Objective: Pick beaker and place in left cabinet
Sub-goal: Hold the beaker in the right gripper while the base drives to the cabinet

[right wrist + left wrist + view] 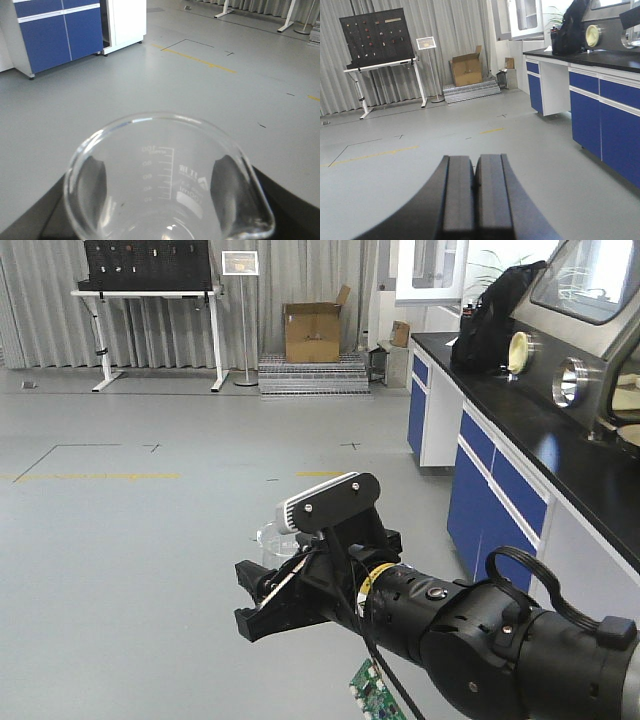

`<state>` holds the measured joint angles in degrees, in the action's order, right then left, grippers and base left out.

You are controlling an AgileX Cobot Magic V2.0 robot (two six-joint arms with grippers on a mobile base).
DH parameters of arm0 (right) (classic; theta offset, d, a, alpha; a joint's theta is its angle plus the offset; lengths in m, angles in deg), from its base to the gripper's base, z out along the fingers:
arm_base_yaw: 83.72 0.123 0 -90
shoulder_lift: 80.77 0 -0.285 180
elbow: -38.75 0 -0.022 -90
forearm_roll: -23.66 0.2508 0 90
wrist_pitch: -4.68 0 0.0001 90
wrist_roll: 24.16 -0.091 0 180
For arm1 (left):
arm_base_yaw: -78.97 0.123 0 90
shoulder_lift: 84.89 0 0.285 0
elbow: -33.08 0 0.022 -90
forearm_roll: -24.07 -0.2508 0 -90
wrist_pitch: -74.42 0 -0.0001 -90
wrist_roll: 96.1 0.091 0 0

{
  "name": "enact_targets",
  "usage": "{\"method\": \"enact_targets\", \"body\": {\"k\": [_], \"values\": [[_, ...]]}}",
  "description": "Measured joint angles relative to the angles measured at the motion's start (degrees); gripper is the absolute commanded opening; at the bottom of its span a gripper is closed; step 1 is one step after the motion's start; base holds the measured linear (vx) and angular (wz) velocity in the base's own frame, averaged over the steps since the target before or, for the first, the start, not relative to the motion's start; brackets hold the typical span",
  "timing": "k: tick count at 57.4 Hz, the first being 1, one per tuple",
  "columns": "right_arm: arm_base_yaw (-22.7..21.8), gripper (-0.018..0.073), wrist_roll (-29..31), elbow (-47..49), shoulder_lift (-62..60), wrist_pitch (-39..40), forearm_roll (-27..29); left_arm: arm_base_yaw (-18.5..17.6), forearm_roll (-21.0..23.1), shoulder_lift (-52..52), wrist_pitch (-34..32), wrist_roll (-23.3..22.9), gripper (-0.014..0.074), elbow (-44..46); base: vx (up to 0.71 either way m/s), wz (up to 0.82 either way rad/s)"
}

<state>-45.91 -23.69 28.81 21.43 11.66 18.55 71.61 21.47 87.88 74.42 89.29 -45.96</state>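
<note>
Right gripper (pixel 243 597) is closed to the width of the small clear glass beaker with a pour spout (pixel 167 175). Its dark pads pinch the wall at 3 and 9 o'clock in the wrist view. Rim is up, spout at 5 o'clock, presumably so it can go straight onto a shelf. The beaker hangs in the air over bare grey floor (pixel 150 540). Left gripper (pixel 474 195) has its jaws pressed together and is empty. Blue-fronted lab bench with black top (pixel 560 450) runs along 2 o'clock, with a black backpack (pixel 490 320) on it, so that edge is the swing hazard. Far off are a brown cardboard box (pixel 312 332) at 12 and a black pegboard on a white stand (pixel 148 262) at 11. The blue-and-white cabinet off to the left is probably the target. It's well apart, shelves not visible, floor route looks open.
</note>
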Motion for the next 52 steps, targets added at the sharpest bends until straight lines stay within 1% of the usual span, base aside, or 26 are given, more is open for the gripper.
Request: {"method": "enact_targets", "body": {"k": [23, 52], "values": [[0.00, -0.0009, 0.00, 0.00, 0.00, -0.07, 0.00, 0.00, 0.00, 0.00, 0.00, 0.00, 0.0001, 0.00, 0.61, -0.01], [0.00, -0.0009, 0.00, 0.00, 0.00, -0.30, 0.00, 0.00, 0.00, 0.00, 0.00, 0.00, 0.0001, 0.00, 0.70, 0.05]]}}
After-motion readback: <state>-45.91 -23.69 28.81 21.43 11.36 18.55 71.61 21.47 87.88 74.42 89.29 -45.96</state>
